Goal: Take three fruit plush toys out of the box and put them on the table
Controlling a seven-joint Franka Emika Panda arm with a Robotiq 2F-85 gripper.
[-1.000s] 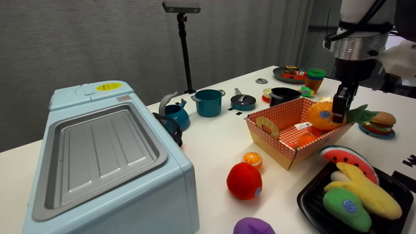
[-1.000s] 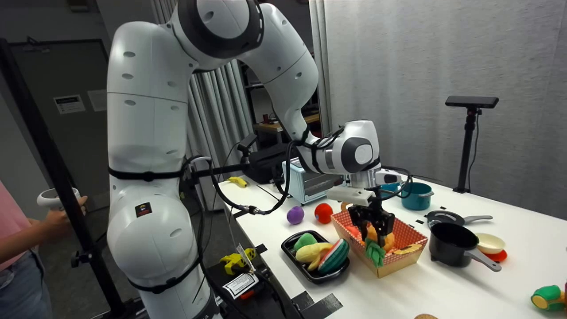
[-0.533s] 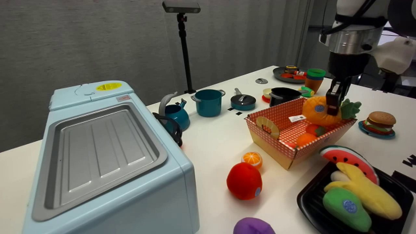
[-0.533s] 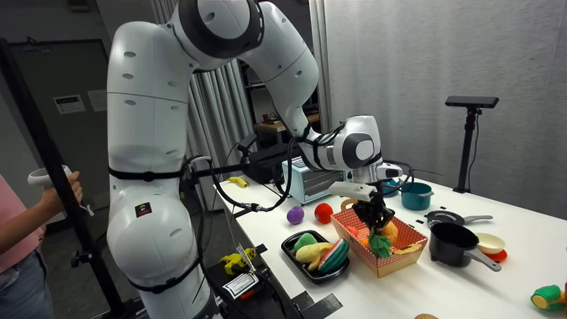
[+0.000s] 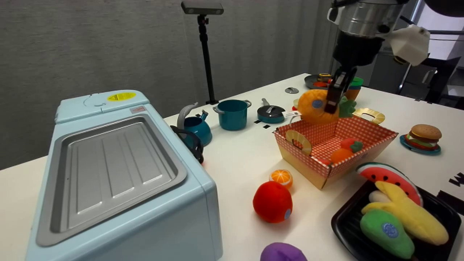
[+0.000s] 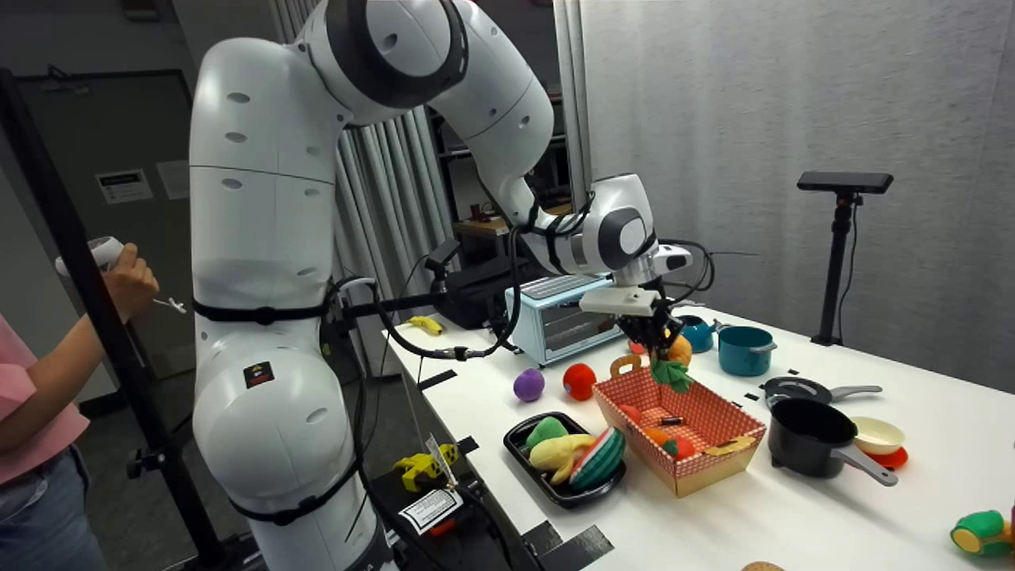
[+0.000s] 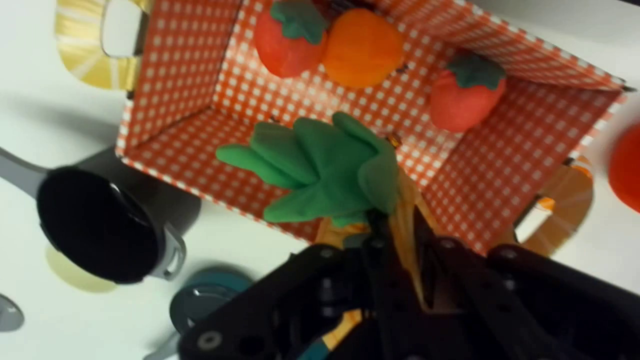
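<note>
Hanging from the claw (image 5: 331, 105), the leafy plush (image 5: 309, 110) is above the box (image 5: 301, 165), clamped near its leaves (image 7: 325, 170); a white tag (image 5: 291, 114) sticks out beside it in an exterior view. In the wrist view the leaves hide part of the box's checked inside. Also in that view, the orange (image 7: 362, 47) lies in the box touching a red plush (image 7: 285, 47), and a second red plush (image 7: 461, 105) is apart from both, near a corner. The orange slice (image 5: 281, 177) is on the bench (image 5: 235, 159) just beside the box, next to the red ball (image 5: 272, 202); whether those two touch, I cannot tell. The purple plush (image 6: 529, 385) sits near the red ball. Near the box too is the black tray (image 5: 337, 224), holding the watermelon (image 5: 393, 178), the banana (image 5: 417, 219) and the green plush (image 5: 384, 237). Just beside a corner of the box stands the black pot (image 6: 805, 454), with the pan (image 5: 271, 115) near it and the teal pot (image 5: 233, 119) farther off. The oven (image 6: 567, 327) stands on the bench, well apart from the box.
</note>
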